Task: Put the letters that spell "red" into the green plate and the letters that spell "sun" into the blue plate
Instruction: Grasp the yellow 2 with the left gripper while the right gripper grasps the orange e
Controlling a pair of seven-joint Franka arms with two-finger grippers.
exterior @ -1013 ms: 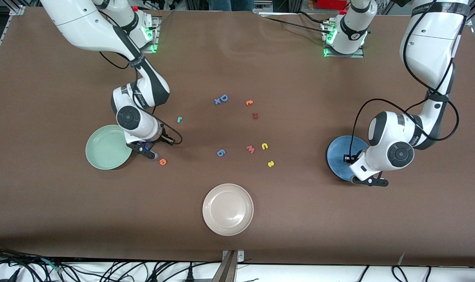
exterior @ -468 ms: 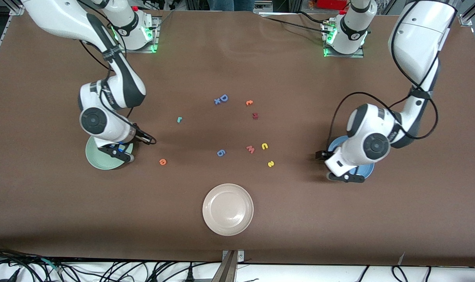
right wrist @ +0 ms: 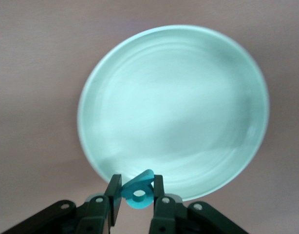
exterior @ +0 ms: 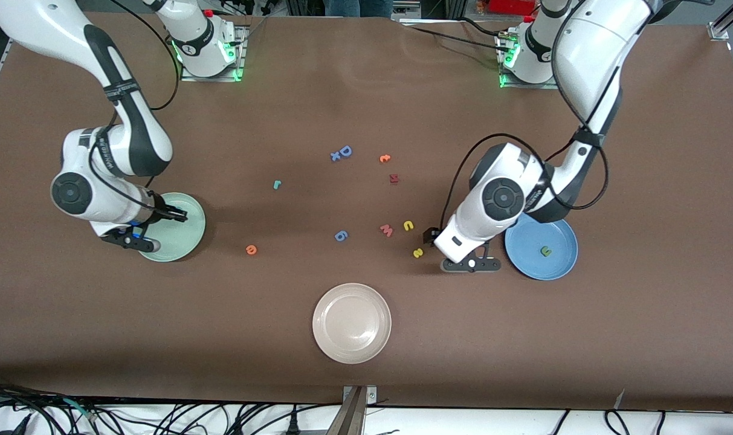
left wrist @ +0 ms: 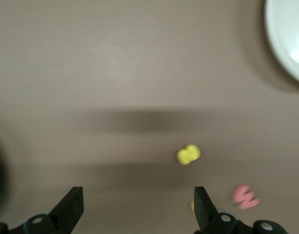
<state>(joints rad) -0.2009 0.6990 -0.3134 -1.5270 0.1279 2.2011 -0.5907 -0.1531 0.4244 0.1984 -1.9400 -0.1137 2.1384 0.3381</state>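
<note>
My right gripper [right wrist: 137,192] is shut on the teal "d" [right wrist: 139,193] and hangs over the rim of the green plate [exterior: 179,232], which fills the right wrist view [right wrist: 174,112]. The teal "r" [exterior: 276,184] and the orange "e" [exterior: 251,249] lie on the table. My left gripper [left wrist: 139,209] is open with nothing in it, over the table next to the yellow "s" [left wrist: 188,154] [exterior: 418,252] and the yellow "u" [exterior: 408,225]. The olive "n" [exterior: 545,251] lies in the blue plate [exterior: 559,263].
A beige-white plate [exterior: 351,323] sits nearest the front camera. A pink "w" [exterior: 387,230], a blue "6" [exterior: 341,235], a dark red letter [exterior: 393,178], a small orange letter [exterior: 385,158] and a big blue "D" [exterior: 344,152] are scattered mid-table.
The left gripper opened over the blue plate, left the olive "n" there and swung to the yellow letters. The right arm carried the teal "d" from beside the orange "e" to the green plate.
</note>
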